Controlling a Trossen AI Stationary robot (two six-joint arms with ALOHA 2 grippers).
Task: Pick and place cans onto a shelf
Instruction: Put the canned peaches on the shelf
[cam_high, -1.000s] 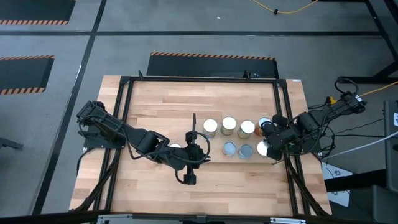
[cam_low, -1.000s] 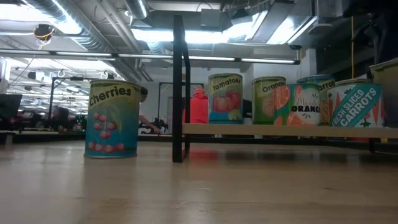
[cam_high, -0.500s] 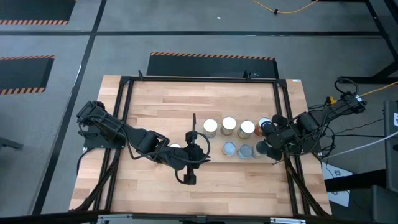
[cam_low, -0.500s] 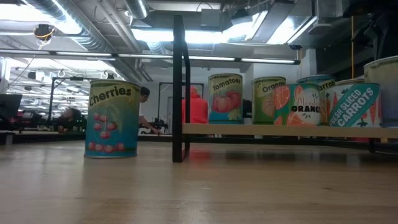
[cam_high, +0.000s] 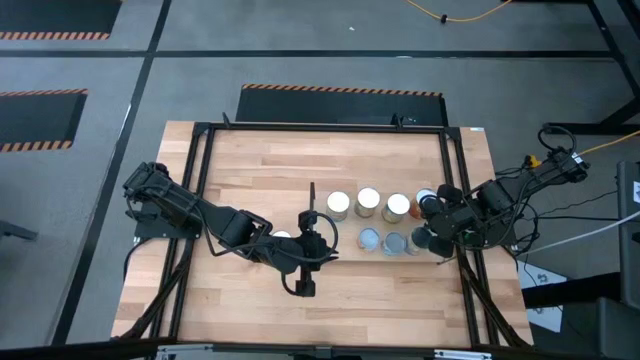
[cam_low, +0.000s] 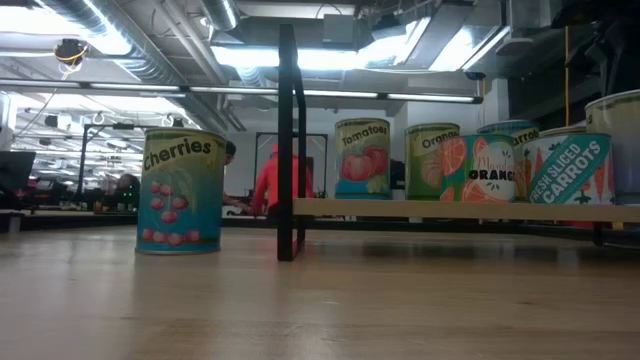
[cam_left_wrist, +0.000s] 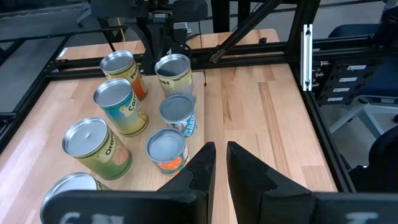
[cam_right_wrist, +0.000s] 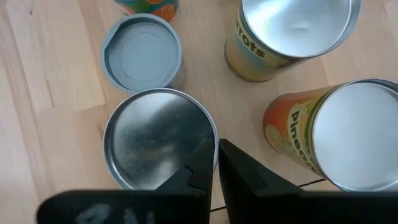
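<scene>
Scanning from the biggest thing down: the wooden table (cam_high: 260, 160) carries everything. The shelf (cam_low: 450, 208) lies across its right half, with its dark upright panel (cam_low: 288, 140) at the shelf's left end. That panel splits the scene neatly. To its right the cans (cam_high: 368, 203) stand upright in two rows on the board, packed close, probably to leave room for the rest.

Now the arms. The left arm reaches in toward the middle of the table, and the left gripper (cam_left_wrist: 221, 146) hangs by the panel, looking across the rows. Its fingers are drawn almost together and there is nothing between them. To me that looks like waiting, tucked clear of the work.

The action is on the right. The right gripper (cam_right_wrist: 216, 144) sits low at the right end of the near row. Its fingers are nearly closed, with only a sliver of gap, right over the rim of a silver-topped can (cam_right_wrist: 149, 137). Whether it pinches that rim or merely hovers, I cannot tell. The can stands just beside a blue-topped can (cam_right_wrist: 143, 53) and an orange-sided can (cam_right_wrist: 336, 130), so a narrow approach from above makes sense in so little room.

One can is left out: the cherries can (cam_low: 180, 190) stands on the bare table left of the panel, off the shelf. I judge it is not yet placed, and the left arm is the nearer one to fetch it.
</scene>
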